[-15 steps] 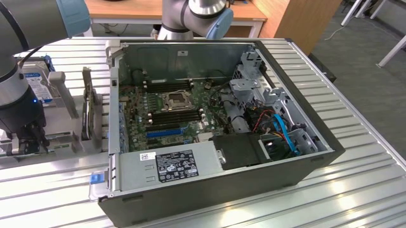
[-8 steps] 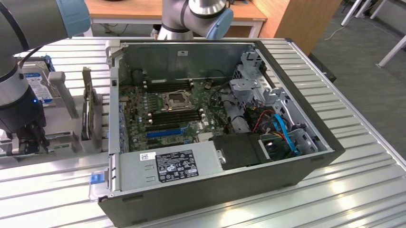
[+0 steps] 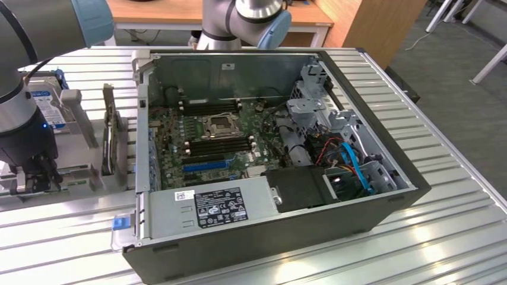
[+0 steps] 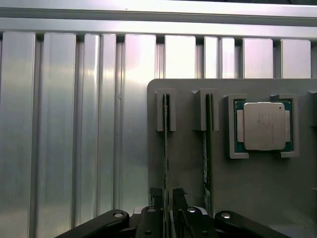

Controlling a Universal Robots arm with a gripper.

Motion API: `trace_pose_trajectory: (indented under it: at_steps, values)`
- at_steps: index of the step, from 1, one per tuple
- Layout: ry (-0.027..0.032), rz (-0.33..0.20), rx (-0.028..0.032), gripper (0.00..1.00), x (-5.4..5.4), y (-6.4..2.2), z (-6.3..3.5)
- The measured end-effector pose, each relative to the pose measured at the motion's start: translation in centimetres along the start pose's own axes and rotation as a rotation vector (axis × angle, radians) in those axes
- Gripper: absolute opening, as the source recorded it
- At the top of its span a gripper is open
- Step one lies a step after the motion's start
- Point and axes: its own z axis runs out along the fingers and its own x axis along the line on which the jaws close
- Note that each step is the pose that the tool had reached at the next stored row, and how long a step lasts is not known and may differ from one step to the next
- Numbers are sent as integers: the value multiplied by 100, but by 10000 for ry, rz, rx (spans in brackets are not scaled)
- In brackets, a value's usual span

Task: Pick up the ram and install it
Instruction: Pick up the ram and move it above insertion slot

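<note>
Your claw [image 4: 168, 197] is released, straddling the ram [image 4: 166, 148], which stands on edge in the grey holder [image 4: 185, 168] on the tabletop [image 4: 74, 124], at nine o'clock from the computer case [image 3: 317, 237]. Judge it light, stiff and fragile: pinch its flat faces gently.

— What is lost to view here?
— The ram [image 4: 166, 148] stands edge-on, one end hidden behind the claw [image 4: 167, 194], itself cut by the frame's edge.
— And from outside?
— The arm [image 3: 18, 101] covers part of the hard drive [image 3: 49, 104].
</note>
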Motion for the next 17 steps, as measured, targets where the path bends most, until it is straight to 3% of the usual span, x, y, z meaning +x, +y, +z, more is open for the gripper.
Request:
trace_pose_trajectory:
  at_steps: [17]
  values:
    - [4, -99, -2, 23, -5, -6, 2]
